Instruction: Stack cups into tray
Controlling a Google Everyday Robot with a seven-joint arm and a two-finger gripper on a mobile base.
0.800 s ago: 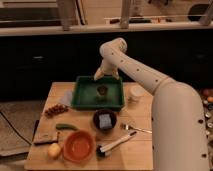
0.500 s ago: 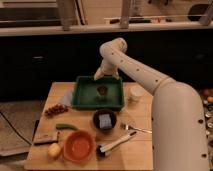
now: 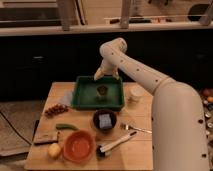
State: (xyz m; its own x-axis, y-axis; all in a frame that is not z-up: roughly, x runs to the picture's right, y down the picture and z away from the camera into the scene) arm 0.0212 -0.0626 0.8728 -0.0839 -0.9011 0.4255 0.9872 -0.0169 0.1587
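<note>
A green tray (image 3: 82, 98) sits at the back middle of the wooden table. A small brownish cup (image 3: 102, 91) stands upright inside it, right of centre. A white cup (image 3: 135, 93) stands on the table just right of the tray. My gripper (image 3: 101, 75) hangs over the tray's back edge, a little above and behind the brownish cup, at the end of the white arm that reaches in from the right.
A dark bowl with a blue sponge (image 3: 104, 120), an orange bowl (image 3: 78, 145), a brush (image 3: 116, 144), a fork (image 3: 136, 129), grapes (image 3: 56, 109), a green pod (image 3: 66, 127), a yellow fruit (image 3: 54, 150) and a dark block (image 3: 46, 138) lie on the table's front half.
</note>
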